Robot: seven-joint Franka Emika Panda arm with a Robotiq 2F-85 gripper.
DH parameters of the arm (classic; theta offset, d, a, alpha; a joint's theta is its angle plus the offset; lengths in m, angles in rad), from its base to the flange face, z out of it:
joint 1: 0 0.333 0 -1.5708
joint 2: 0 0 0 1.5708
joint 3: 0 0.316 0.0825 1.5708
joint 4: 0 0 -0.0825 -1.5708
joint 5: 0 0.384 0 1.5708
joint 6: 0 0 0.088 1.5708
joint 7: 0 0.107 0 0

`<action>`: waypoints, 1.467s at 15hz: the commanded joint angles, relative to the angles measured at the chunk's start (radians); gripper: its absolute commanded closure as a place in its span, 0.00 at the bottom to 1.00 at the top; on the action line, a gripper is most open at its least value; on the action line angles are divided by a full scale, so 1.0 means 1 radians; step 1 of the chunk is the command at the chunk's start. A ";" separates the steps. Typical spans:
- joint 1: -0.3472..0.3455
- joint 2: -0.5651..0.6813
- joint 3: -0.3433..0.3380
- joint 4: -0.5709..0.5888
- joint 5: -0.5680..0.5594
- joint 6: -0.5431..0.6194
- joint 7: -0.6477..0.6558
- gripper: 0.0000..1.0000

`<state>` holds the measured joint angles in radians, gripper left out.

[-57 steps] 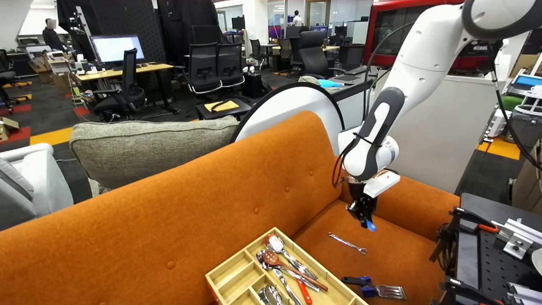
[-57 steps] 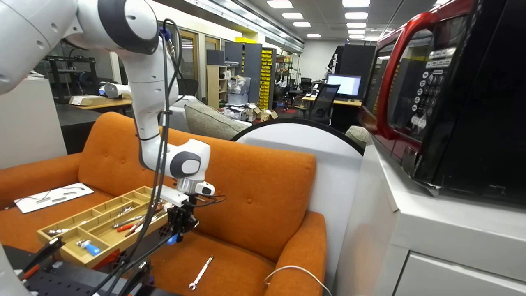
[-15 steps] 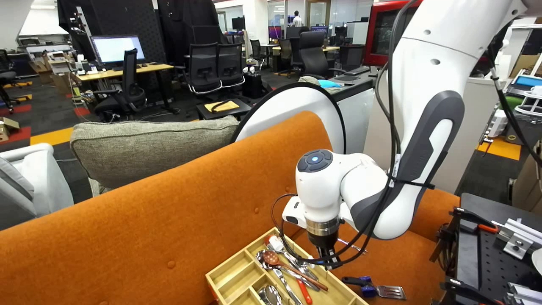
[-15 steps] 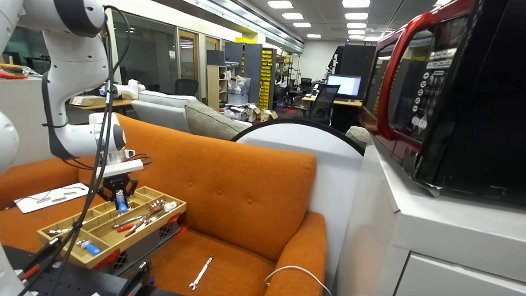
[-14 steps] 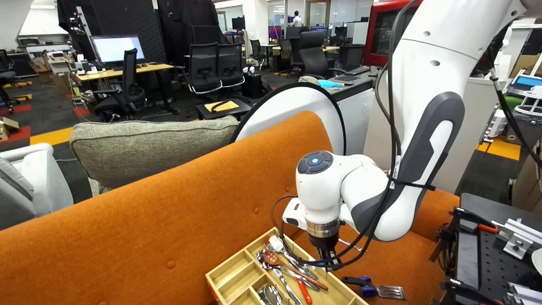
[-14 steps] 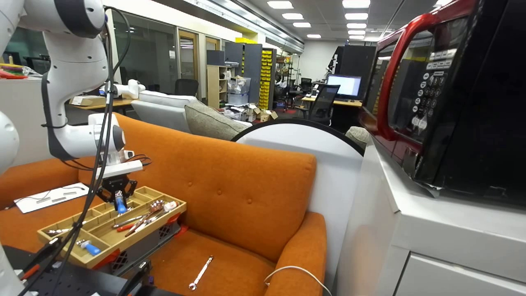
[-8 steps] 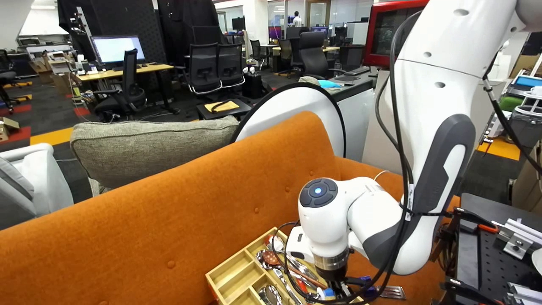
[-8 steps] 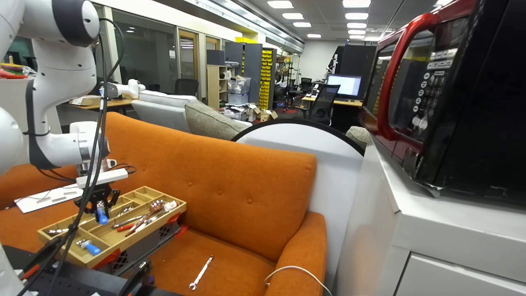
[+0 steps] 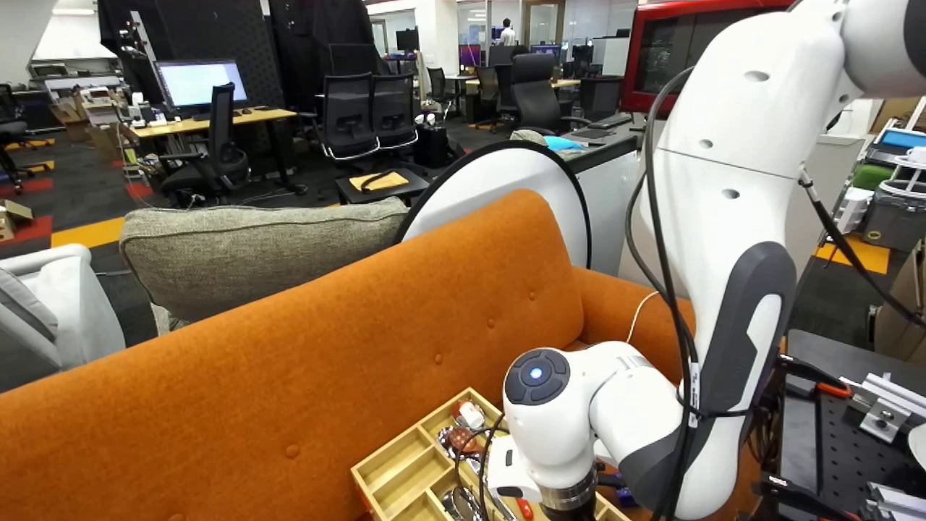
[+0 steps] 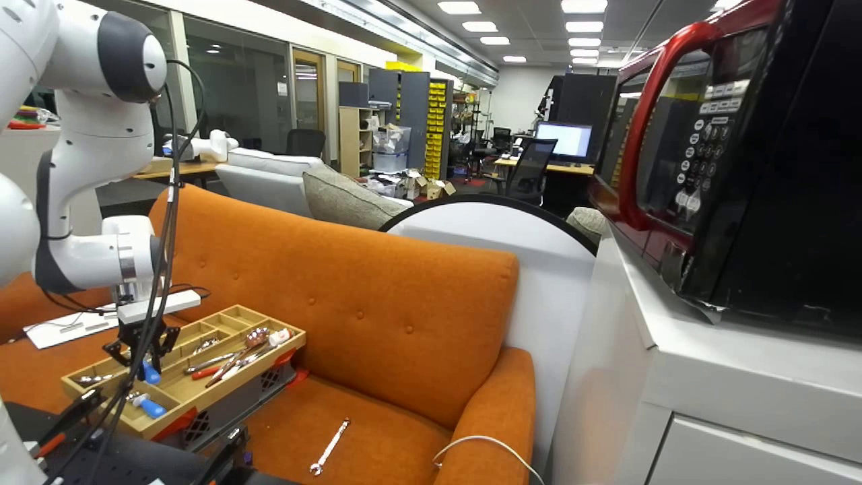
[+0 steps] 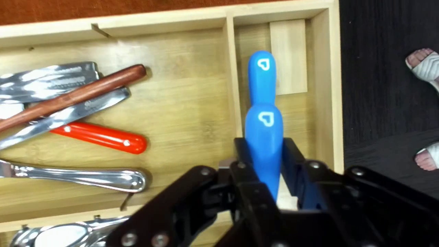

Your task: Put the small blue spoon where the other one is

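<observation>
My gripper (image 11: 263, 151) is shut on the small blue spoon (image 11: 264, 133). Its blue handle with a white heart sticks out past the fingertips; its metal end is hidden by the gripper in the wrist view. A matching blue-handled spoon (image 11: 262, 77) lies in the narrow end compartment of the wooden tray (image 11: 336, 89). The held handle overlaps it in the wrist view, above that compartment. In an exterior view the gripper (image 10: 145, 367) is low over the tray's end, the held spoon (image 10: 151, 372) just above the lying one (image 10: 152, 409). In another exterior view the gripper is out of frame.
The wider compartment left of the divider (image 11: 231, 79) holds knives, a wooden handle (image 11: 85, 92) and a red handle (image 11: 103, 136). A wrench (image 10: 330, 446) lies on the orange sofa (image 10: 404, 289). Clamps (image 9: 810, 373) stand on a black table. Feet (image 11: 425, 65) show beside the tray.
My gripper has carried the blue spoon from above the sofa seat to the tray. In the last second it moved down and along the tray to the end compartment, still holding the spoon.
</observation>
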<state>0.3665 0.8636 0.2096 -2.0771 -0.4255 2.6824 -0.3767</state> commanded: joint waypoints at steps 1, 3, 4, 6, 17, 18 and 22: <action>-0.040 0.064 0.050 0.053 0.002 -0.056 -0.095 0.93; -0.045 0.086 0.059 0.062 0.000 -0.078 -0.126 0.93; -0.045 0.097 0.057 0.066 -0.002 -0.088 -0.134 0.93; -0.043 0.114 0.047 0.078 -0.006 -0.107 -0.143 0.93; -0.058 0.158 0.060 0.142 -0.007 -0.191 -0.203 0.43; -0.058 0.155 0.060 0.140 -0.007 -0.189 -0.207 0.35; -0.059 0.142 0.065 0.126 -0.005 -0.191 -0.202 0.08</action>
<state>0.3342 1.0075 0.2569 -1.9579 -0.4244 2.5004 -0.5583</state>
